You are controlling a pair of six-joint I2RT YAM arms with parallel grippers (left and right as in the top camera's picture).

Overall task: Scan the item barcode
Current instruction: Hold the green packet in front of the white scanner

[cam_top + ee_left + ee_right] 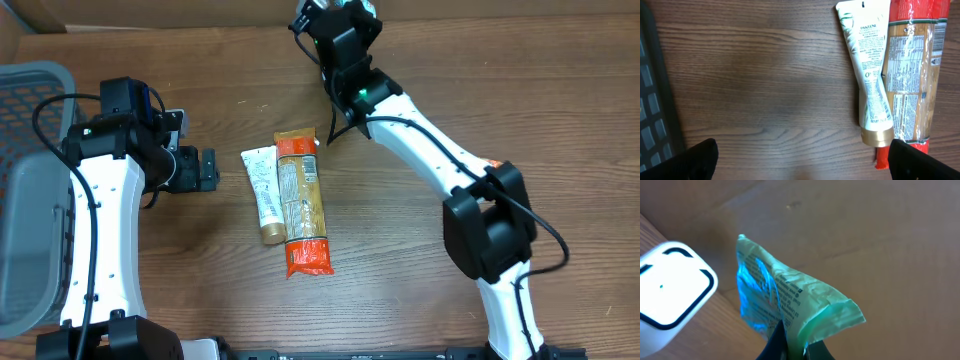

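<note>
A crumpled green packet with printed text and a blue sheen hangs in my right gripper, whose fingers are shut on its lower edge. It sits just right of a white scanner with a black-outlined window. In the overhead view the right gripper is at the table's far edge. My left gripper is open over bare wood, its right fingertip beside the gold cap of a white Pantene tube. Nothing is between its fingers.
A long pasta packet with red ends lies against the tube at the table's middle. A grey mesh basket stands at the left edge. Brown cardboard rises behind the scanner.
</note>
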